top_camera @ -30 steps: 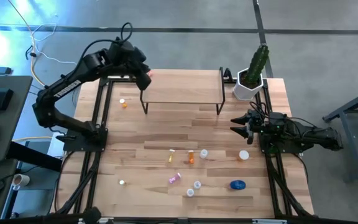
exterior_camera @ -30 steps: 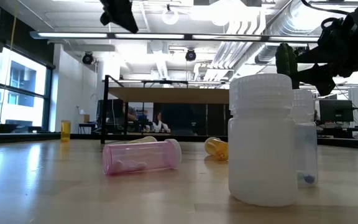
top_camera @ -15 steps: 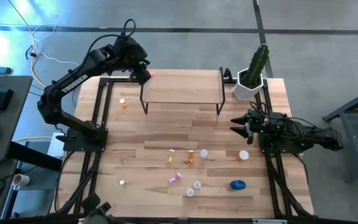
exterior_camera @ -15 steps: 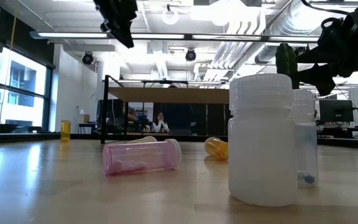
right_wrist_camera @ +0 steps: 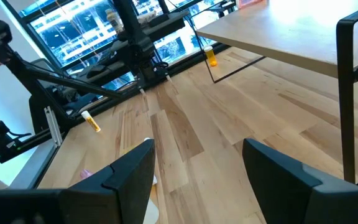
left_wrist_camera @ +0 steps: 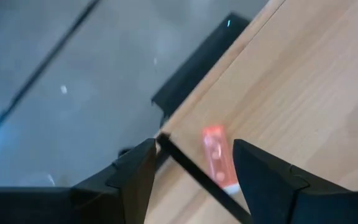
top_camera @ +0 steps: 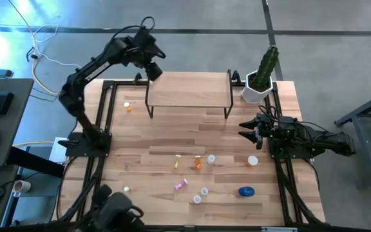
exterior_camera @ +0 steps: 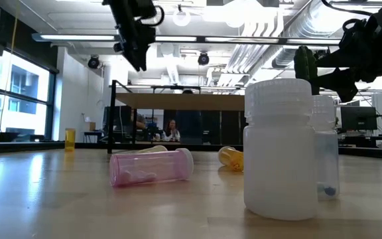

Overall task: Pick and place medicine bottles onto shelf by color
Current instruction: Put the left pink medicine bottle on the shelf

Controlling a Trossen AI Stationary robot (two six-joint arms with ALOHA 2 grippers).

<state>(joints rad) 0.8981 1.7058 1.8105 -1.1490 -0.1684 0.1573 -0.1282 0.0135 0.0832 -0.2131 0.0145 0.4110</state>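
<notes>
pink bottle [left_wrist_camera: 217, 155] on shelf [top_camera: 189, 90] | left end effector [left_wrist_camera: 191, 163] wide, empty | right end effector [right_wrist_camera: 197, 163] wide

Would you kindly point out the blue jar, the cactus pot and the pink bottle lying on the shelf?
blue jar [top_camera: 246, 191], high view, middle of its lid.
cactus pot [top_camera: 257, 93], high view, white rim.
pink bottle [left_wrist_camera: 217, 155], left wrist view, mid-body.
</notes>
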